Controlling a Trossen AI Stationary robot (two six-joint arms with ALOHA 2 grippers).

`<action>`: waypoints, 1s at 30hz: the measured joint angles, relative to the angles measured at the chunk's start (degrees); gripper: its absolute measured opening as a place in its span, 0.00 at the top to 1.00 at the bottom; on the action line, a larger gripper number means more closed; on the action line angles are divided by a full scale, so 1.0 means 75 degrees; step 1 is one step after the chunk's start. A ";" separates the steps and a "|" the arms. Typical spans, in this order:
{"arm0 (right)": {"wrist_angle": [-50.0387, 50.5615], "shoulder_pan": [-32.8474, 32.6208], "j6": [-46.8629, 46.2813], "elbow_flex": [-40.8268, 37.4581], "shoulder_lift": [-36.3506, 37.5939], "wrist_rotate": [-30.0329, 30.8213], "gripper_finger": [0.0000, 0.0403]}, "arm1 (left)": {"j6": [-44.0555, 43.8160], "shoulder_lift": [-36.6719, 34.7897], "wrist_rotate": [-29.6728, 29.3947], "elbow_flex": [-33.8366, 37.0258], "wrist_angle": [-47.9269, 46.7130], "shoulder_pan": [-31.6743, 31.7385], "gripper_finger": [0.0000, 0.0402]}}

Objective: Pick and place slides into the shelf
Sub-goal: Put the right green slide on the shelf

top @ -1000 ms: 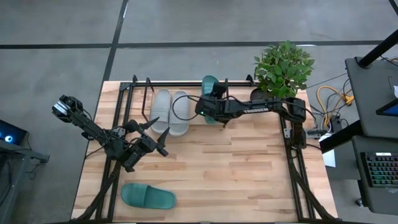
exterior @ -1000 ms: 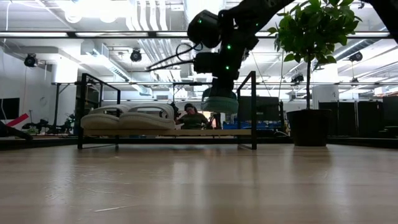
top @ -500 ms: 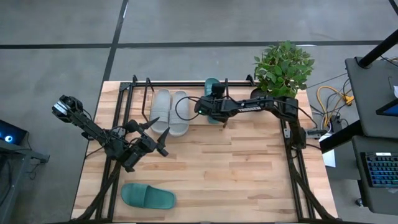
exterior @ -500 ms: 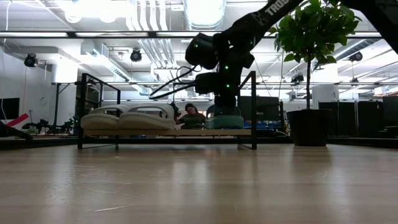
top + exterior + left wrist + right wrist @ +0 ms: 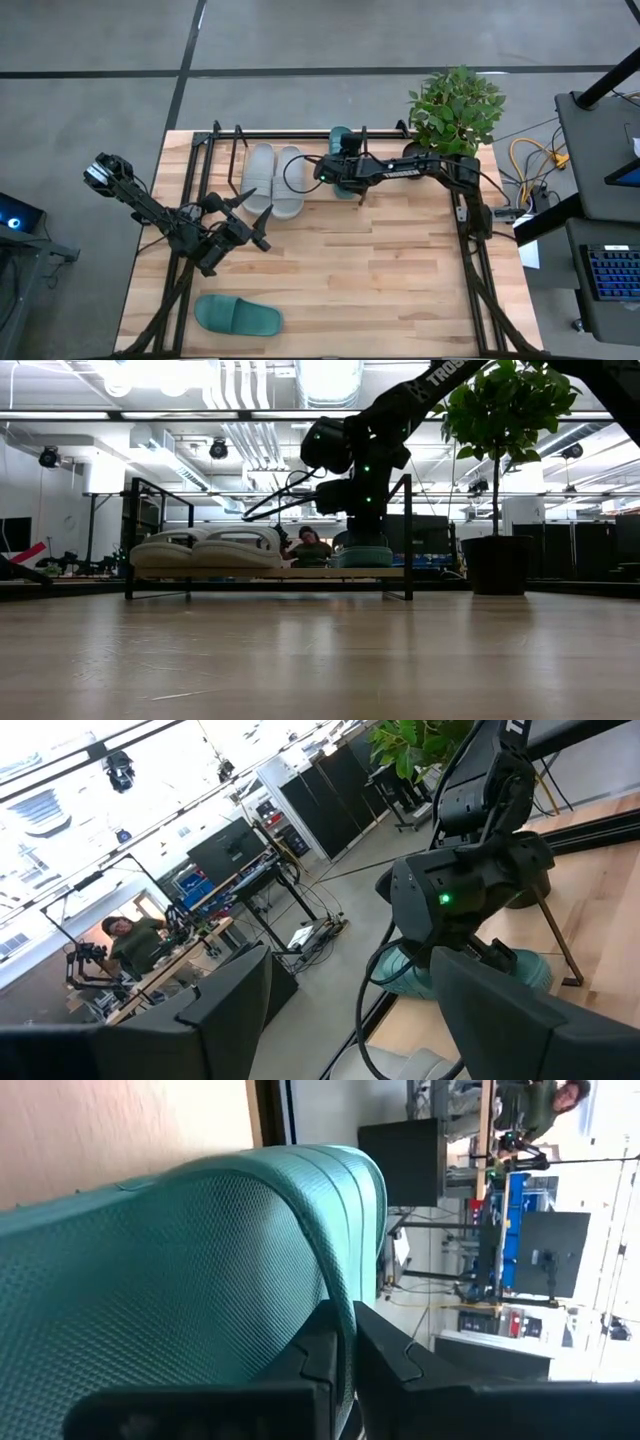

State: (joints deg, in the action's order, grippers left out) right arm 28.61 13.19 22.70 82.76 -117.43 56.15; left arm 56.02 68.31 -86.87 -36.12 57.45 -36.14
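Left hand (image 5: 255, 235) waits in front of the shelf (image 5: 225, 135), over the bare surface (image 5: 380, 270), with its fingers spread and nothing between them. Nearer the surface's front edge, well apart from the shelf, a teal slide (image 5: 237, 316) lies flat with its long axis running along that edge; we cannot tell which end is the toe.

On the shelf's left part the two grey slides (image 5: 272, 180) sit side by side, long axes running front to back across the board.

What has changed is at our right hand (image 5: 345, 182). A second ago it carried the other teal slide (image 5: 362, 556) in the air above the board; now that slide sits down on the shelf just to the right of the grey pair, and the low view shows its sole level on the wood. Its long axis runs front to back like the greys; from these views we cannot say surely which way the toe faces. The right wrist view shows the fingers closed on the thin edge of the strap, so the grip is not yet released.

We judge the third placement all but finished. Letting go and lifting clear comes next, and after that only the slide at the front edge is left to fetch.
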 joint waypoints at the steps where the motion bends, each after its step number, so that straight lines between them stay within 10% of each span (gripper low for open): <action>1: 0.0044 0.0000 -0.0039 0.0000 0.0003 -0.0011 0.97 | -0.0002 0.0000 0.0000 0.0000 0.0000 0.0000 0.36; 30: 0.0981 -0.0135 -0.0771 0.0050 0.0638 -0.0356 0.57 | -0.0014 0.0000 0.0002 0.0000 -0.0009 0.0003 0.36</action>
State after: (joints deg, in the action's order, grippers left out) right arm 35.96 12.18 16.92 83.13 -112.64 53.47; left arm 55.92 68.31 -86.85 -36.12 57.39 -36.12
